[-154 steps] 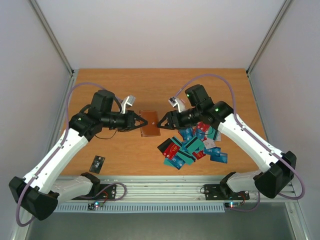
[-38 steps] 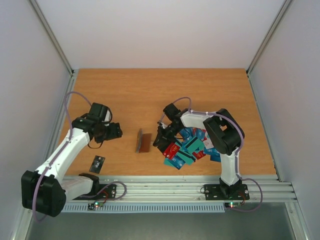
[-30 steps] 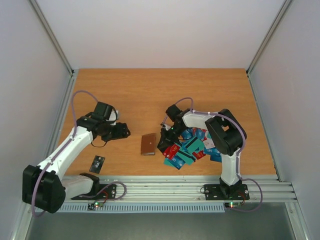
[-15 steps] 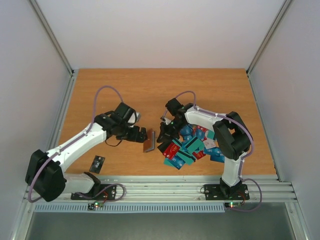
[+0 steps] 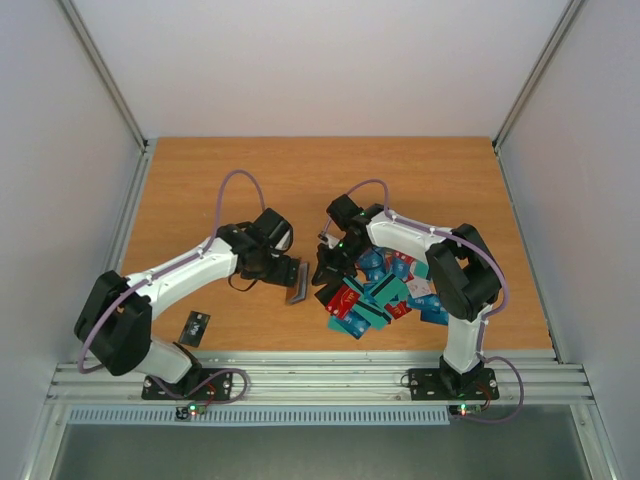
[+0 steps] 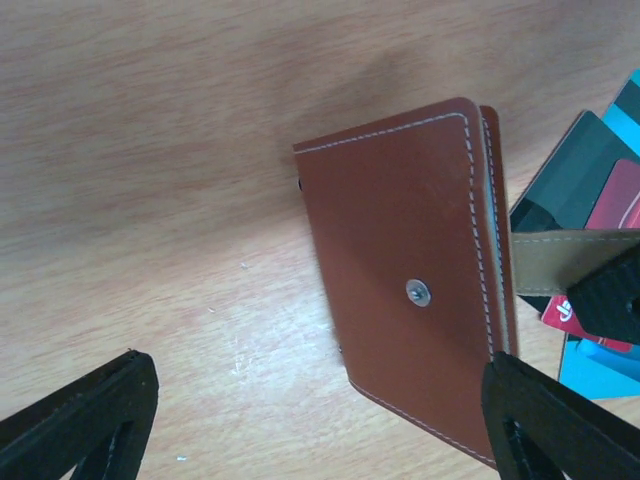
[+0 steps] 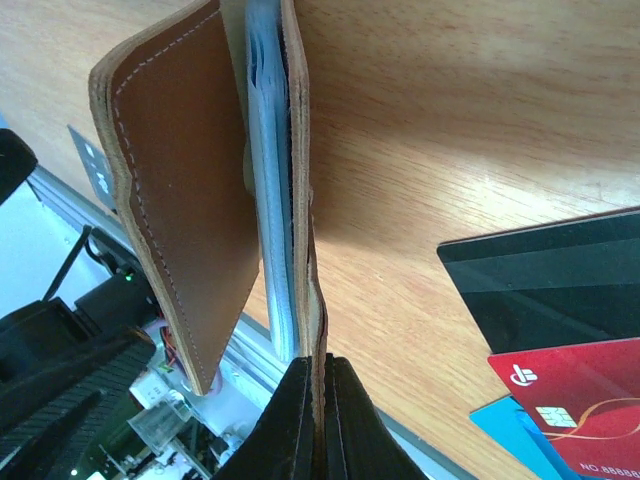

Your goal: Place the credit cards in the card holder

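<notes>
We saw the left gripper [image 6: 315,385], spread wide, had come up to the wallet [image 6: 400,290]. The right gripper [image 7: 318,405] still pinched it.

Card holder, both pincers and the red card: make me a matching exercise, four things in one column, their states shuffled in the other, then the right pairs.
Things
1. left pincer
2. right pincer
3. card holder
4. red card

States
A. lying flat, chip side up
B. shut on a leather flap
C. open wide
D. brown, standing on edge

Pairs: 1-C, 2-B, 3-D, 4-A
</notes>
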You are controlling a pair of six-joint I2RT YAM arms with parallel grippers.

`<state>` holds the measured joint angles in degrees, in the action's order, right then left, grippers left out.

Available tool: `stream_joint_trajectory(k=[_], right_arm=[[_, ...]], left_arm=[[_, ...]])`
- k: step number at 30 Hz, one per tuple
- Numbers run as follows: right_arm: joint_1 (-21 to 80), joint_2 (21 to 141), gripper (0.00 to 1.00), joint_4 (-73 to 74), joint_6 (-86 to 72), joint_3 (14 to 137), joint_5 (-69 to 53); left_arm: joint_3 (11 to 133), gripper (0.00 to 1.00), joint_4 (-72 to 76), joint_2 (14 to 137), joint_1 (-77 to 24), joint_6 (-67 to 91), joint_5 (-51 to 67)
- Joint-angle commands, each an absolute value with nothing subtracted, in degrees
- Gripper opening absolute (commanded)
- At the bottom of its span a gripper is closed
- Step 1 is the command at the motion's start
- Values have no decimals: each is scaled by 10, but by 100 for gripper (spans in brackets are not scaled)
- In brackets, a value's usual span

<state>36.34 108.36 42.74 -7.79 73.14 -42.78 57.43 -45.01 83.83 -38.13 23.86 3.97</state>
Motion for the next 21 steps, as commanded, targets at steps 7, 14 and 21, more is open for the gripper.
stream_joint_trajectory(k=[7,14,21], right_arm=[[366,1071,1,445,-62,727,-418],[367,1071,1,440,-64,727,-422],[366,1066,1,444,-64,735,-422]], left_arm=[[571,79,-409,845,-383,241,10],[560,95,-340,825,-387,271,96],[582,96,-365,882,-401,266,50]])
